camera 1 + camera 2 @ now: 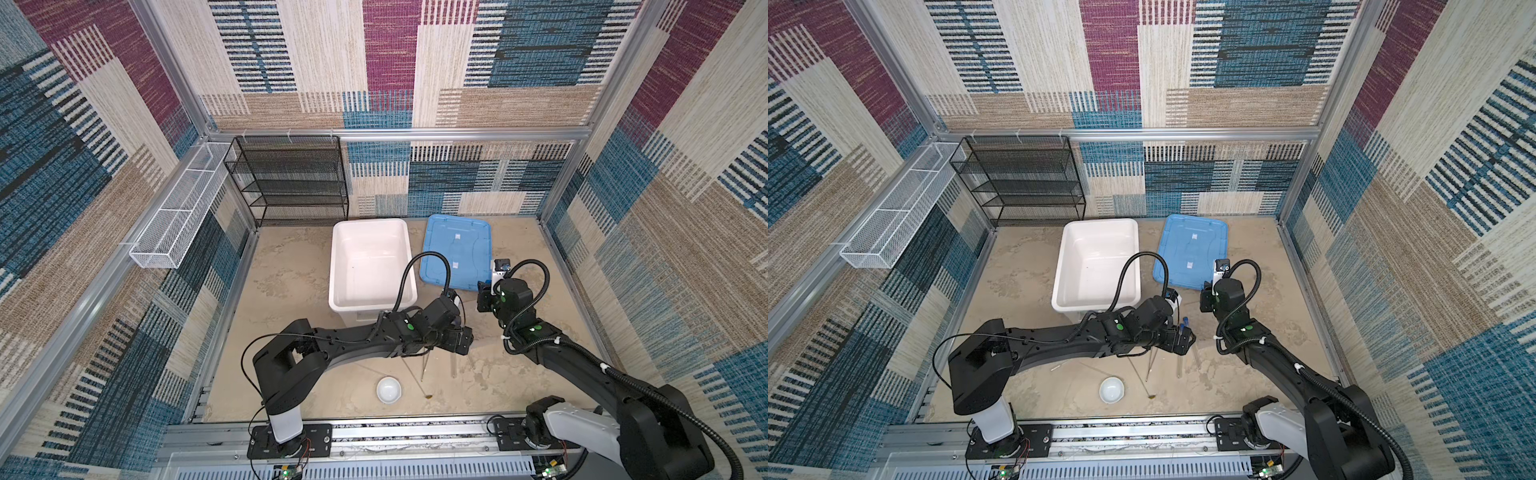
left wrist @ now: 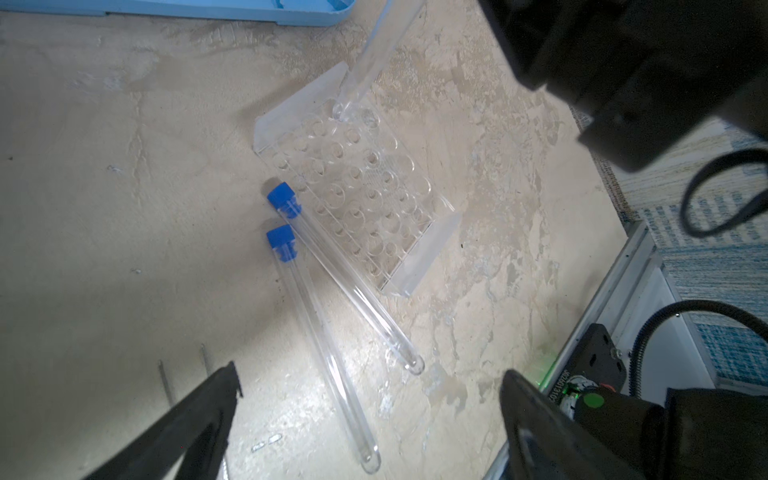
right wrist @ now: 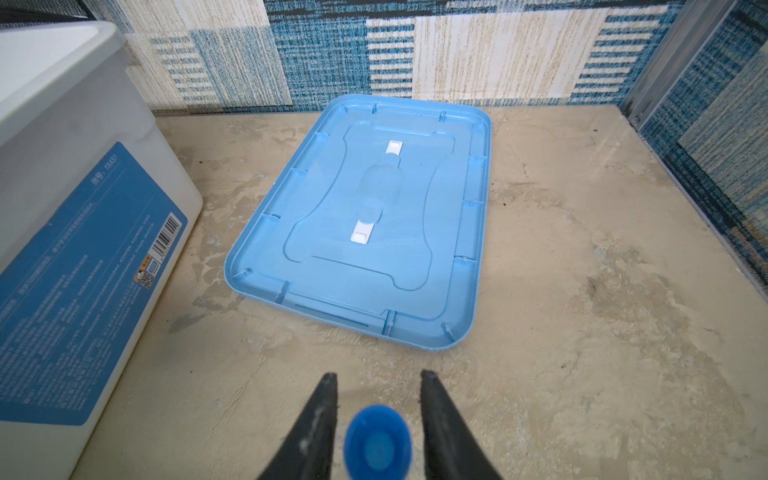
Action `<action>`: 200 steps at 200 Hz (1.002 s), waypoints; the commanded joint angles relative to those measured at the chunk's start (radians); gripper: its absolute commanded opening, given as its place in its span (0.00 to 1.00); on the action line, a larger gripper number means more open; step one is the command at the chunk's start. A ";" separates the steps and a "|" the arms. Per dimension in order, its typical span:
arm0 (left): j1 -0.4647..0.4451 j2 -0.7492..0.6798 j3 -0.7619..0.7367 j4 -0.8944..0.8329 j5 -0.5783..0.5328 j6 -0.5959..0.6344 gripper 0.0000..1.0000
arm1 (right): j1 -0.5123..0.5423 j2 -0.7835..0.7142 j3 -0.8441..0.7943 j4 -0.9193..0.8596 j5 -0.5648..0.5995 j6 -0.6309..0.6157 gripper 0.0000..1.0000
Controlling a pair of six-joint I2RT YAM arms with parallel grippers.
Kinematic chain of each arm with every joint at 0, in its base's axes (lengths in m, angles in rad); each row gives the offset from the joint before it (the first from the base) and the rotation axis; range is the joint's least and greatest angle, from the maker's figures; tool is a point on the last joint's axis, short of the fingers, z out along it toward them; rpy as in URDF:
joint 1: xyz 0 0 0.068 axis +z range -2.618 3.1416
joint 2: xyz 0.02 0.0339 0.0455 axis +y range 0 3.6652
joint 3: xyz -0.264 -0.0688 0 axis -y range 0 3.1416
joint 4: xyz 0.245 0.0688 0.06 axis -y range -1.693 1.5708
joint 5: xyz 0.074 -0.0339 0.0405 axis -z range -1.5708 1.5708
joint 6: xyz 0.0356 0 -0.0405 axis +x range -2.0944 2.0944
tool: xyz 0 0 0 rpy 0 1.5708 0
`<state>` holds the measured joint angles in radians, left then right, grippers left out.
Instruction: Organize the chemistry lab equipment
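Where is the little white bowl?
In both top views the small white dish sits near the front, between the left arm's base and the long metal spoon.

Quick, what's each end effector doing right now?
Left end effector: open wide, holding nothing.
Right end effector: open, loosely around a test tube's blue cap.

Blue label [image 3: 89,286] on the side of the white tub [image 3: 54,137], sitting left of the right hand [image 3: 379,374], is showing "YX437" in white, after two characters I can't resolve. It's also carrying a barcode and a QR square; the fine print is blurring out. A digit strip [image 2: 556,392] on a black robot part beside the left hand [image 2: 370,372] is staying illegible.
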<state>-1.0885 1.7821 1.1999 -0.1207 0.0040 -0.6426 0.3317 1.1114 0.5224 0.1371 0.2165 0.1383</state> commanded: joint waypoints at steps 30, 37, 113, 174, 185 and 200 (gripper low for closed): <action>-0.001 0.022 0.031 -0.074 -0.026 0.036 0.99 | 0.000 -0.048 0.044 -0.064 0.018 0.062 0.99; -0.001 0.021 0.031 -0.084 -0.030 0.039 1.00 | 0.000 -0.065 0.058 -0.099 0.036 0.089 0.99; -0.010 0.070 0.080 -0.209 0.037 0.140 0.99 | -0.003 -0.210 0.198 -0.508 -0.202 0.315 0.99; -0.038 0.175 0.176 -0.317 0.017 0.183 0.78 | -0.003 -0.287 0.146 -0.638 -0.244 0.401 0.99; -0.045 0.191 0.178 -0.319 -0.006 0.175 0.74 | -0.003 -0.297 0.130 -0.631 -0.249 0.406 0.99; -0.047 0.219 0.196 -0.335 -0.021 0.163 0.72 | -0.003 -0.298 0.127 -0.638 -0.245 0.409 0.99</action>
<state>-1.1316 1.9709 1.3739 -0.3996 0.0288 -0.4892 0.3279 0.8200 0.6567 -0.4892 -0.0185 0.5156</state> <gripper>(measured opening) 0.725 0.994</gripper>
